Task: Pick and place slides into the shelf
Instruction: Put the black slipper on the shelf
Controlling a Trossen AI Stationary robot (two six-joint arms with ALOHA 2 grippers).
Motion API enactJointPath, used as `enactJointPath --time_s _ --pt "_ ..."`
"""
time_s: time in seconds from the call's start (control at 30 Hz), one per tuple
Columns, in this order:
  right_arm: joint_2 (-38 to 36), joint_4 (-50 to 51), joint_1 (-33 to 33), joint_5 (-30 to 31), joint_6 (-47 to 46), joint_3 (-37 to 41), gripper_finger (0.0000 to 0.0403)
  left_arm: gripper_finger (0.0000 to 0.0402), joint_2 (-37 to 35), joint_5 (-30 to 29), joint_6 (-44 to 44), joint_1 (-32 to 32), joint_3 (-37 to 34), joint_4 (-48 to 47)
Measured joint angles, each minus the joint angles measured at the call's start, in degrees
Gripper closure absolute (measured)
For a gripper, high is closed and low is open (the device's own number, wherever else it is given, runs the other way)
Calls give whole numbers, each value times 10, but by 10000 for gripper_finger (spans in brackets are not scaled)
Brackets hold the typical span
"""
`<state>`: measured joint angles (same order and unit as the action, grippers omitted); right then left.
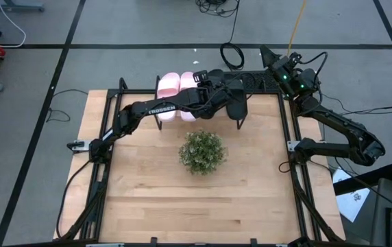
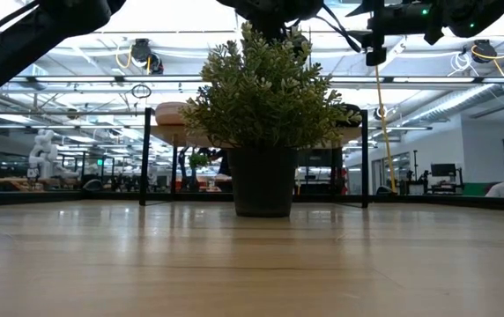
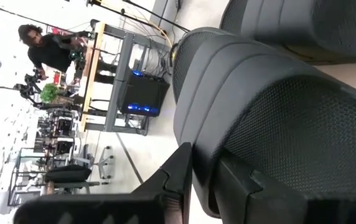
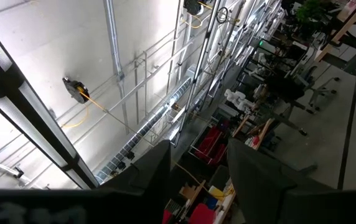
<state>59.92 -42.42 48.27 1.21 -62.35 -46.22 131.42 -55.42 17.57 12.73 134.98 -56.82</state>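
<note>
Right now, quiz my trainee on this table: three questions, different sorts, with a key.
1. True or false: the pink slides lie on the shelf.
2. What does the left gripper grip? A) the plant B) a black slide C) a cable
3. Fill in: the plant stands on the ____, in front of the shelf.

Key: 1 true; 2 B, its fingers pinch the black slide at its edge; 3 table.

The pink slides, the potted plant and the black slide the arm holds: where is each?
pink slides [image 1: 168,85], high view, on the strap of the left one.
potted plant [image 1: 202,151], high view, middle of its foliage.
black slide [image 3: 277,118], left wrist view, on its wide strap.
</note>
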Motion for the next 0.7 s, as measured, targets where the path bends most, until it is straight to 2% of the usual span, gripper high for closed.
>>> enactJointPath --time_s 0.7 --pt "0 0 0 0 -6 0 255 339 -2 21 0 -1 0 0"
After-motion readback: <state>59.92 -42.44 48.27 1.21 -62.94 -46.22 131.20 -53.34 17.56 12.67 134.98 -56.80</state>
